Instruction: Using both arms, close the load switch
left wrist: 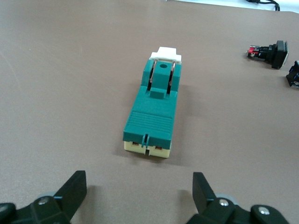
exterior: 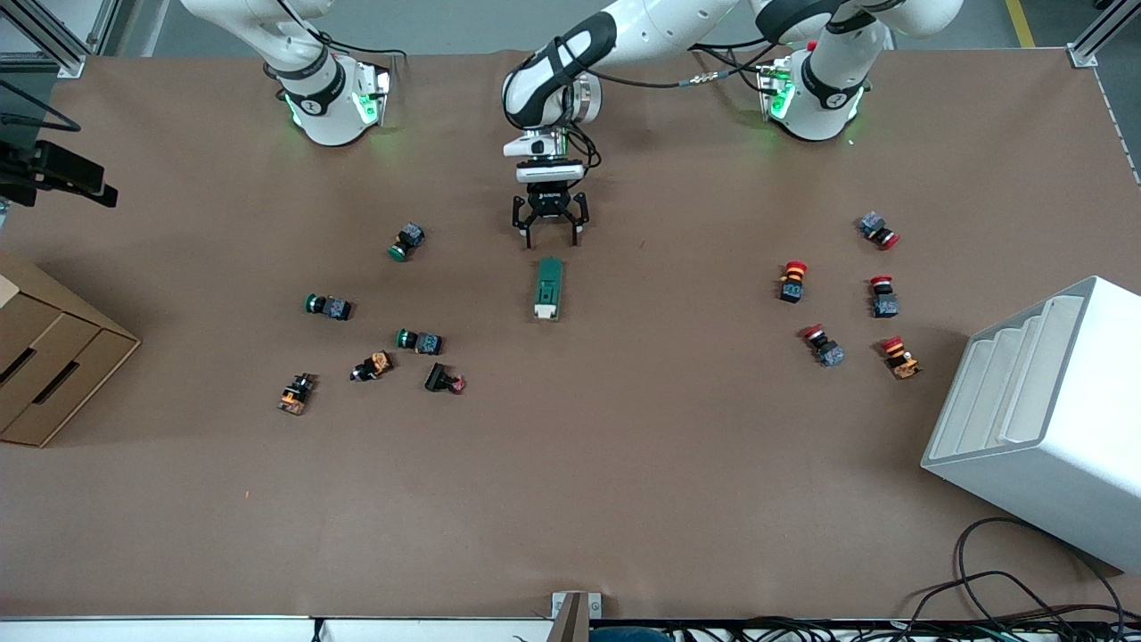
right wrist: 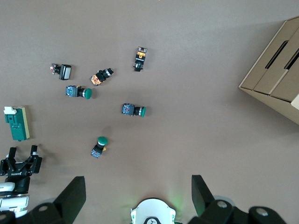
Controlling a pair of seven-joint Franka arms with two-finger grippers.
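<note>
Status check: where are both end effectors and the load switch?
Left end effector open, low by the load switch, not touching. Right end effector open, high near its base. Load switch flat on table; nothing between.

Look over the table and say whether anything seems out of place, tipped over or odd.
The push buttons, green-capped toward the right arm's end and red-capped toward the left arm's, lie scattered, most on their sides. The load switch lies flat and intact below the open left gripper. Nothing looks spilled or broken.

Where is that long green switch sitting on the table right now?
The load switch lies flat near the middle of the table in the front view, just nearer the camera than the open left gripper, between the green-capped buttons and the red-capped buttons.
</note>
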